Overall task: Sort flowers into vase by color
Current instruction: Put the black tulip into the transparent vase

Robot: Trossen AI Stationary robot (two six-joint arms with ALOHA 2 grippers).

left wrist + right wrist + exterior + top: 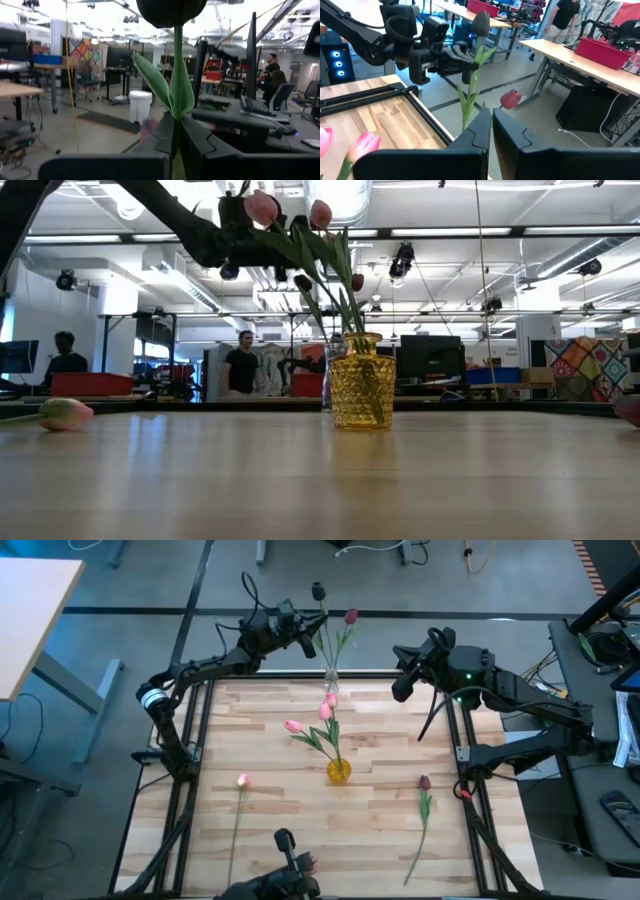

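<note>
**Dark tulip held over the clear vase**

My left gripper (pixel 303 640) pinches a dark tulip (pixel 318 591) above the clear vase (pixel 331 679) behind the yellow vase (pixel 339 772); my right gripper (pixel 404 683), fingers together, waits right of it

White bin (pixel 139 105) beside desks, red bin (pixel 598 49) on a table.

We see open worktop (pixel 270 780) around the yellow vase (pixel 339 771); its pink tulips (pixel 322 718) lean over the middle, and single flowers lie near both front corners.
</note>
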